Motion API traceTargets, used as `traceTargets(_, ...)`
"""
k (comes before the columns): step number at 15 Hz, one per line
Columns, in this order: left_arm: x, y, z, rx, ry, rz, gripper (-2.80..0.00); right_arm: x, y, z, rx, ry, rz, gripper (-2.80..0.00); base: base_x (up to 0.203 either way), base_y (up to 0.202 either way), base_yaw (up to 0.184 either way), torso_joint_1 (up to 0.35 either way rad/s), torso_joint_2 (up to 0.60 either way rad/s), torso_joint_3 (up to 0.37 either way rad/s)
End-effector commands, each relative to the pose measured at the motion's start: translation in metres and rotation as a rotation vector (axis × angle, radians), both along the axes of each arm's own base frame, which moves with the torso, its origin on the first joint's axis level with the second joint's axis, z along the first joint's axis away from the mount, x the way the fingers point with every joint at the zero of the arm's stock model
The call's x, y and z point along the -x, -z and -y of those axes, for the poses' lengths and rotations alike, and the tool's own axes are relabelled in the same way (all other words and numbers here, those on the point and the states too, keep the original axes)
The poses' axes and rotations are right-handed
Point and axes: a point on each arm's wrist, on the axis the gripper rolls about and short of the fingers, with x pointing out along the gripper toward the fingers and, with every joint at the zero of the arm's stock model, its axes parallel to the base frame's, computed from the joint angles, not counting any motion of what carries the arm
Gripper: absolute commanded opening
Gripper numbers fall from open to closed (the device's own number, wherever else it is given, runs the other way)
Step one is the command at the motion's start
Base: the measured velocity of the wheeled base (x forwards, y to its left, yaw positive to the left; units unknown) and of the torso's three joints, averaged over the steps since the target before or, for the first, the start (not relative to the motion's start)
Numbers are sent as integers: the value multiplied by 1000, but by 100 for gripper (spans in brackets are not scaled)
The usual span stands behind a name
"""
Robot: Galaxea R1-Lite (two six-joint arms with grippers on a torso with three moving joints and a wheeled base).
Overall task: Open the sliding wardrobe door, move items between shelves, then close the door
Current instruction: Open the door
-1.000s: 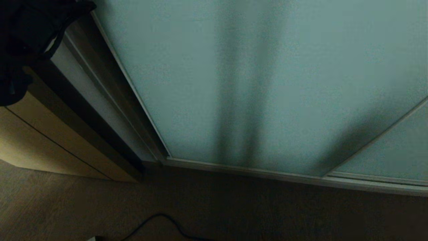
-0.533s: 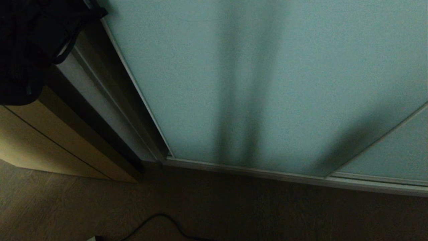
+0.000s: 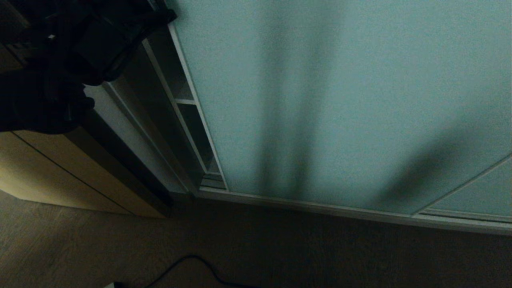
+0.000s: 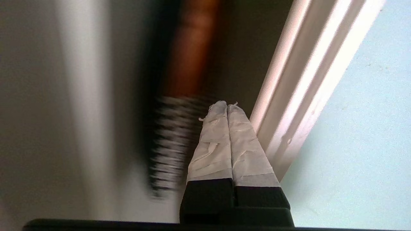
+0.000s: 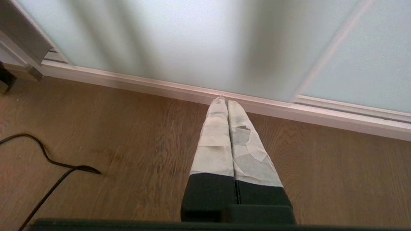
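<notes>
Nearby, right gripper (image 5: 227, 102) parked low over wooden floor (image 5: 135, 154), jaws pressed together, empty. Farther up, left gripper (image 4: 226, 106) beside frame of sliding wardrobe door (image 3: 340, 100), jaws closed on nothing; door slightly ajar, shelves (image 3: 186, 102) visible in gap.

A narrow gap is showing at 11 o'clock between the sliding wardrobe door (image 3: 340, 100) and the cabinet (image 3: 60, 172); 1 shelf edge (image 3: 185, 102) is crossing it, blocking straight passage.

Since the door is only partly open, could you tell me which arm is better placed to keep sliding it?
Left: its shut gripper sits beside the door frame's edge. The right gripper points at the floor.
</notes>
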Motion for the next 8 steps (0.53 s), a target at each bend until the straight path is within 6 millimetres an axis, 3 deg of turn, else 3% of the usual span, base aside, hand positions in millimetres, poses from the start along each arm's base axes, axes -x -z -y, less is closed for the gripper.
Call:
traceTargets(1, 3, 7, 16, -5, 48, -21, -280, 0, 0, 0, 0, 0, 0, -280, 0, 0, 0, 0, 0, 0)
traceTargets(3, 6, 14, 29, -12, 86, -43, -280, 0, 0, 0, 0, -1, 0, -280, 0, 0, 0, 0, 0, 0)
traceTargets(5, 10, 9, 26, 1, 73, -26, -280, 0, 0, 0, 0, 0, 0, -280, 0, 0, 0, 0, 0, 0)
traceTargets(8, 9, 9, -4, 13, -71, -44, -280, 0, 0, 0, 0, -1, 0, -280, 0, 0, 0, 0, 0, 0)
